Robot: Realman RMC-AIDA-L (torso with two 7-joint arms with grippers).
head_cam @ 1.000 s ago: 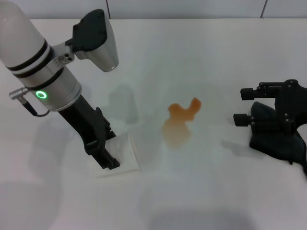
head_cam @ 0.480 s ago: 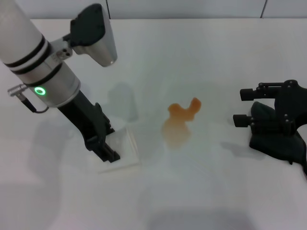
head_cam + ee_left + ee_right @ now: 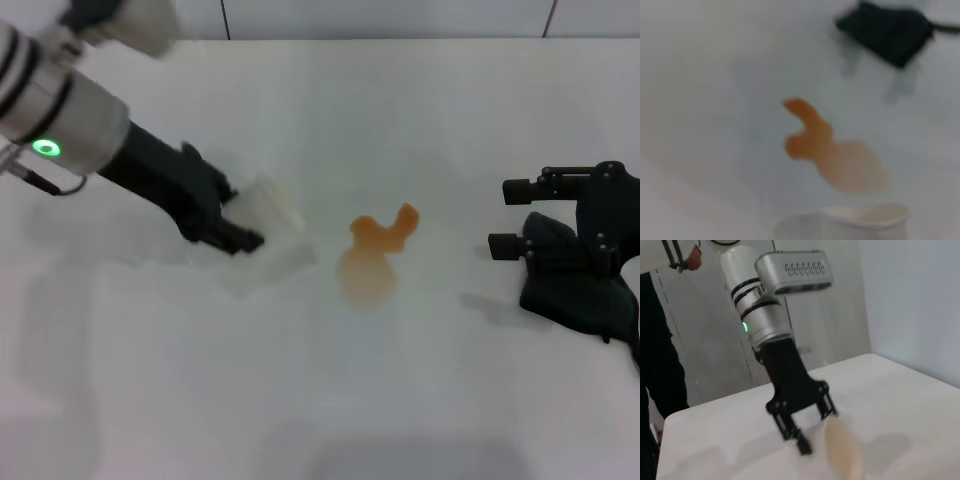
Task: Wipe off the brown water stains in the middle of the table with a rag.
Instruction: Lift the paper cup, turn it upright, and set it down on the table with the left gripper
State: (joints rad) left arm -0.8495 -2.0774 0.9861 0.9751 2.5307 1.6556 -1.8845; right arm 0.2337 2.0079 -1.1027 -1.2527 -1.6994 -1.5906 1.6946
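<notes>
The brown water stains lie in the middle of the white table, and also show in the left wrist view. The black rag lies at the right edge, under and behind my right gripper, which is open with its fingers pointing at the stains. The rag also shows in the left wrist view. My left gripper is closing on a white paper cup, held tilted just left of the stains. The cup's rim shows in the left wrist view.
The right wrist view shows my left arm with the cup over the table. A person in dark clothes stands beyond the table's far edge. A wall line runs along the table's back edge.
My left arm has swung back and toward the middle, lifting the white cup off the front-left table to just left of the stains. The right gripper and rag have not moved.
</notes>
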